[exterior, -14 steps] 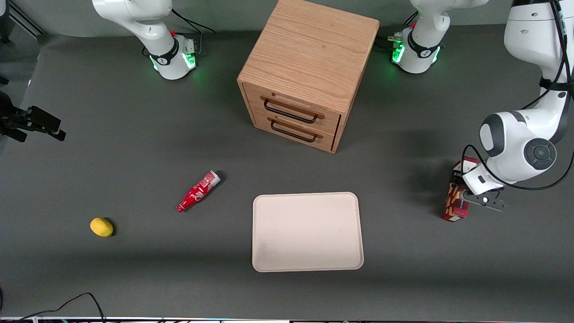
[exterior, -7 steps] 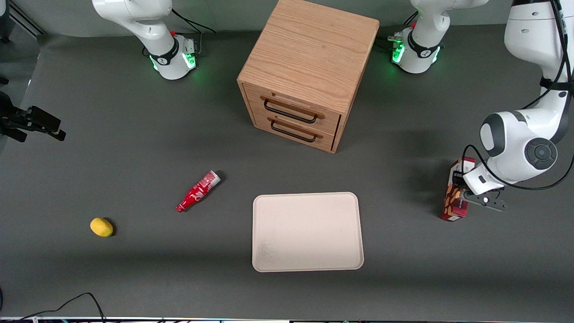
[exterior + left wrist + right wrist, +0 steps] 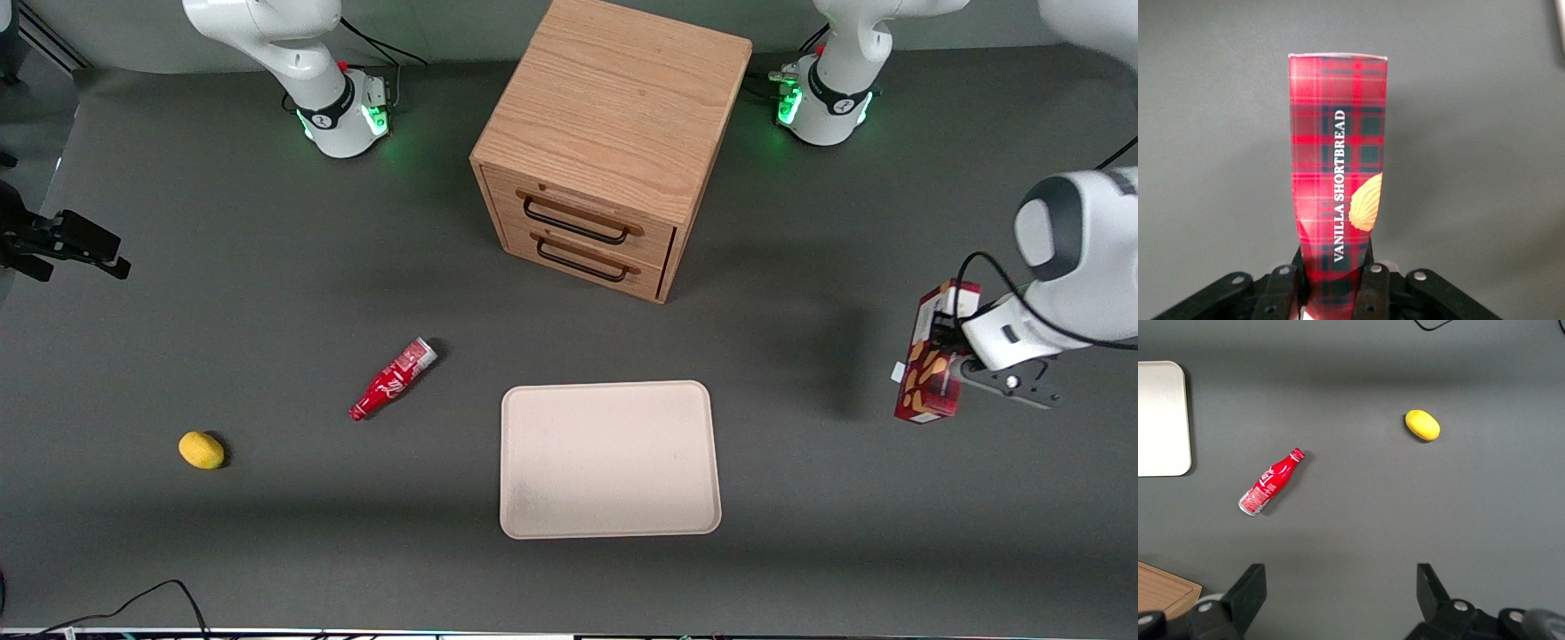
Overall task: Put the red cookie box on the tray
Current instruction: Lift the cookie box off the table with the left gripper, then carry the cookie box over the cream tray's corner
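I see a dark grey bench (image 3: pixel 267 293) carrying four things — a wooden drawer cabinet (image 3: pixel 609 142), the cream tray (image 3: pixel 609 460) in front of it, and toward the parked arm's end a small red bottle (image 3: pixel 392 380) lying on its side and a lemon (image 3: pixel 202 450). The hand (image 3: pixel 956 369) is above the bench at the working arm's end.

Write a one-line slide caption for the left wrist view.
Gripper shut on the middle of the red cookie box, plaid side reading "Vanilla Shortbread", held above the grey table.

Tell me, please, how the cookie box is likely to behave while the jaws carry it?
The gripper holds the cookie box near its middle, so it should stay fairly steady. Its cardboard walls look pinched at the jaws, so probably light and crushable. It is long and narrow, so apt to tip if set on end.
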